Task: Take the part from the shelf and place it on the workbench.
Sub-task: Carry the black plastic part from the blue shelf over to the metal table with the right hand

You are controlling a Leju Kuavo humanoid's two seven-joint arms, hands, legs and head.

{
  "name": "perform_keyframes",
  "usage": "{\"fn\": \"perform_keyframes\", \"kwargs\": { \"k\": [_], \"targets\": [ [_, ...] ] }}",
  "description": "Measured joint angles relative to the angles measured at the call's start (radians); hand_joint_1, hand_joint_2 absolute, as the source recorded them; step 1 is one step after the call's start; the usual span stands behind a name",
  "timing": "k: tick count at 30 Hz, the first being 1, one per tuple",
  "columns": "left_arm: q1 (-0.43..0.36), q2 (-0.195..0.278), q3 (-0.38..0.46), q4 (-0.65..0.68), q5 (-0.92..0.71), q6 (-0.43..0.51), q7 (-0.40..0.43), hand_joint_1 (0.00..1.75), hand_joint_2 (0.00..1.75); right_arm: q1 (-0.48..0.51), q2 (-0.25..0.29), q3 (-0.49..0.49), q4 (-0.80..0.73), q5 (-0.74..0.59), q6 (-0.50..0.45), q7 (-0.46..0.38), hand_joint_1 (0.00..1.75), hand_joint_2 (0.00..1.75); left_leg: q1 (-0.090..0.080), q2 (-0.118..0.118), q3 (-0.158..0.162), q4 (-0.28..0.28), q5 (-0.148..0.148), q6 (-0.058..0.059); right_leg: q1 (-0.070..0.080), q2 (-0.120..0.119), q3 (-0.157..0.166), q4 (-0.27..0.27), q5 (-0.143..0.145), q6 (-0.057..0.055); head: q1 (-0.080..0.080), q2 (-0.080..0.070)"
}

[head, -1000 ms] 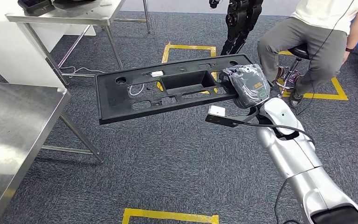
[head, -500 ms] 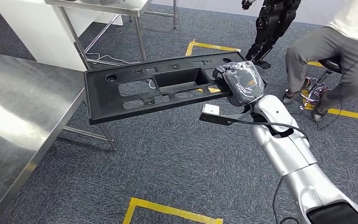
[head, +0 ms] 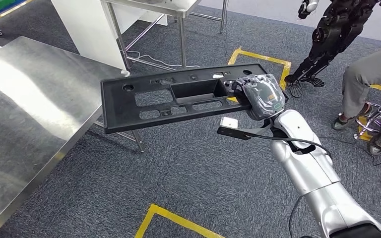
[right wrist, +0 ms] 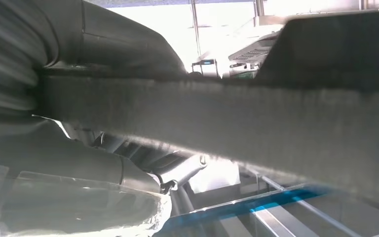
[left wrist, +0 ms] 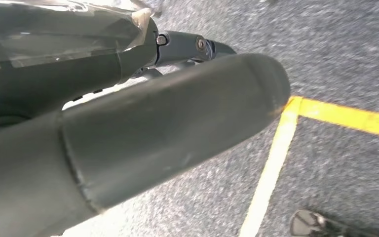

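Floor: grey carpet (head: 178, 168) with yellow tape lines (head: 171, 218) marking squares; same carpet and a yellow corner in the left wrist view.
Workbench: steel top (head: 25, 114) at left of head view, bare and reflective, legs visible under its near corner.
Second table: steel frame table (head: 178, 10) further back, white cabinet (head: 87, 32) beside it, loose cables on the carpet below.
Part: long black plastic panel (head: 178, 96) with a rectangular recess and several cut-outs; held in the air roughly level, slightly tilted, over the carpet; far end close to the workbench corner, not resting on anything.
Right hand: right hand (head: 260, 94) under a clear film cover, grips the panel at its right end; fingers curled over the top edge, thumb underneath as seen in the right wrist view (right wrist: 79, 163), with the dark panel edge (right wrist: 227, 123) crossing between thumb and fingers.
Right arm: silver, extended forward from lower right, small white-tipped camera bracket (head: 230, 124) below the wrist.
Left hand: left hand (left wrist: 128, 128) hanging over the carpet, thick grey thumb in front; finger state cannot be told.
Bystanders: seated person (head: 372, 84) at right edge on a stool; black legged robot (head: 332, 34) standing behind.
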Motion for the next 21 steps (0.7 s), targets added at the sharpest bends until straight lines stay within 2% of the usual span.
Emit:
{"fn": "perform_keyframes", "kwargs": {
  "k": [2, 3, 4, 6, 7, 8, 10, 11, 12, 14, 15, 17, 18, 19, 20, 21],
  "targets": [
    [0.001, 0.001, 0.0, 0.0, 0.0, -0.003, 0.002, 0.0, 0.0, 0.001, 0.004, 0.0, -0.001, 0.001, 0.0, 0.0, 1.69, 1.75, -0.001, 0.048, -0.023, 0.046, -0.032, -0.005, -0.003, -0.018, 0.001, -0.004, 0.005, -0.017, -0.005, 0.0],
    [0.0, 0.002, 0.0, 0.0, 0.001, -0.004, 0.003, 0.0, 0.0, 0.003, 0.006, 0.0, -0.002, 0.0, -0.001, 0.0, 1.69, 1.75, -0.002, 0.08, -0.049, 0.104, -0.066, -0.006, 0.003, -0.028, 0.0, -0.004, 0.005, -0.024, -0.007, 0.0],
    [-0.001, 0.002, 0.0, 0.0, 0.001, -0.005, 0.004, 0.0, 0.0, 0.004, 0.007, 0.0, -0.002, 0.0, -0.001, 0.0, 1.69, 1.75, -0.002, 0.099, -0.079, 0.171, -0.099, -0.008, 0.007, -0.04, 0.0, -0.004, 0.004, -0.029, -0.009, 0.0],
    [-0.003, 0.002, 0.0, 0.0, 0.003, -0.007, 0.005, 0.0, 0.0, 0.009, 0.01, 0.001, 0.001, 0.003, 0.0, -0.001, 1.69, 1.75, -0.001, 0.113, -0.122, 0.274, -0.138, -0.009, 0.016, -0.067, -0.001, -0.003, 0.003, -0.033, -0.009, 0.0],
    [-0.002, 0.002, 0.0, 0.0, 0.004, -0.008, 0.006, 0.0, 0.0, 0.01, 0.013, 0.002, 0.004, 0.004, 0.0, -0.002, 1.69, 1.75, -0.001, 0.116, -0.116, 0.269, -0.128, -0.007, 0.019, -0.079, -0.001, -0.003, 0.002, -0.034, -0.01, 0.0],
    [-0.002, 0.002, 0.0, 0.0, 0.005, -0.008, 0.006, 0.0, 0.0, 0.01, 0.016, 0.003, 0.007, 0.006, -0.001, -0.004, 1.69, 1.75, -0.002, 0.122, -0.09, 0.227, -0.104, -0.004, 0.021, -0.09, 0.0, -0.003, 0.002, -0.034, -0.01, 0.0],
    [-0.003, 0.003, 0.001, 0.0, 0.005, -0.008, 0.007, 0.0, 0.0, 0.006, 0.024, 0.003, 0.011, 0.006, -0.001, -0.006, 1.69, 1.75, -0.011, 0.164, -0.012, 0.094, -0.054, 0.01, 0.028, -0.111, 0.001, -0.003, 0.0, -0.035, -0.01, 0.0],
    [-0.005, 0.003, 0.0, 0.0, 0.005, -0.009, 0.007, 0.0, 0.0, 0.004, 0.026, 0.003, 0.012, 0.006, -0.001, -0.006, 1.69, 1.75, -0.016, 0.182, 0.014, 0.046, -0.041, 0.016, 0.032, -0.12, 0.001, -0.003, -0.001, -0.034, -0.009, 0.0],
    [-0.006, 0.003, 0.0, 0.0, 0.005, -0.009, 0.007, 0.0, 0.0, 0.001, 0.028, 0.002, 0.013, 0.006, -0.002, -0.006, 1.69, 1.75, -0.022, 0.192, 0.026, 0.019, -0.037, 0.022, 0.035, -0.13, 0.001, -0.003, -0.003, -0.032, -0.009, 0.0],
    [-0.005, 0.002, 0.0, 0.0, 0.005, -0.011, 0.007, 0.0, 0.0, -0.002, 0.032, 0.001, 0.017, 0.006, -0.002, -0.006, 1.69, 1.75, -0.027, 0.174, 0.024, 0.01, -0.034, 0.03, 0.037, -0.151, 0.003, -0.004, -0.004, -0.027, -0.008, 0.0],
    [-0.004, 0.001, 0.0, 0.0, 0.004, -0.013, 0.007, 0.0, 0.0, -0.003, 0.035, 0.001, 0.018, 0.006, -0.003, -0.006, 1.69, 1.75, -0.025, 0.164, 0.026, 0.005, -0.03, 0.034, 0.037, -0.149, 0.002, -0.001, -0.008, -0.023, -0.008, 0.0],
    [-0.003, 0.0, 0.001, 0.0, 0.004, -0.016, 0.006, 0.0, 0.0, -0.003, 0.036, -0.001, 0.019, 0.007, -0.003, -0.006, 1.69, 1.75, -0.017, 0.143, 0.029, -0.005, -0.02, 0.046, 0.033, -0.103, -0.018, 0.042, -0.032, -0.019, -0.007, 0.0],
    [-0.004, 0.0, 0.001, 0.0, 0.003, -0.017, 0.005, 0.0, 0.0, -0.001, 0.033, -0.002, 0.02, 0.008, -0.004, -0.006, 1.69, 1.75, -0.014, 0.132, 0.03, -0.008, -0.016, 0.05, 0.029, -0.071, -0.044, 0.096, -0.057, -0.019, -0.006, 0.0],
    [-0.005, 0.0, 0.001, 0.0, 0.003, -0.018, 0.004, 0.0, 0.0, 0.002, 0.031, -0.003, 0.021, 0.008, -0.004, -0.006, 1.69, 1.75, -0.013, 0.118, 0.029, -0.008, -0.014, 0.052, 0.025, -0.048, -0.074, 0.163, -0.084, -0.02, -0.006, 0.0],
    [-0.006, 0.0, 0.001, 0.0, 0.002, -0.018, 0.004, 0.0, 0.0, 0.007, 0.028, -0.003, 0.023, 0.008, -0.004, -0.006, 1.69, 1.75, -0.012, 0.104, 0.028, -0.008, -0.014, 0.052, 0.021, -0.039, -0.105, 0.229, -0.106, -0.019, -0.005, 0.0],
    [-0.006, -0.002, 0.001, 0.0, 0.002, -0.019, 0.004, 0.0, 0.0, 0.012, 0.025, -0.004, 0.024, 0.01, -0.004, -0.006, 1.69, 1.75, -0.012, 0.088, 0.028, -0.008, -0.013, 0.052, 0.018, -0.036, -0.126, 0.272, -0.117, -0.014, -0.005, 0.0]
  ]
}}
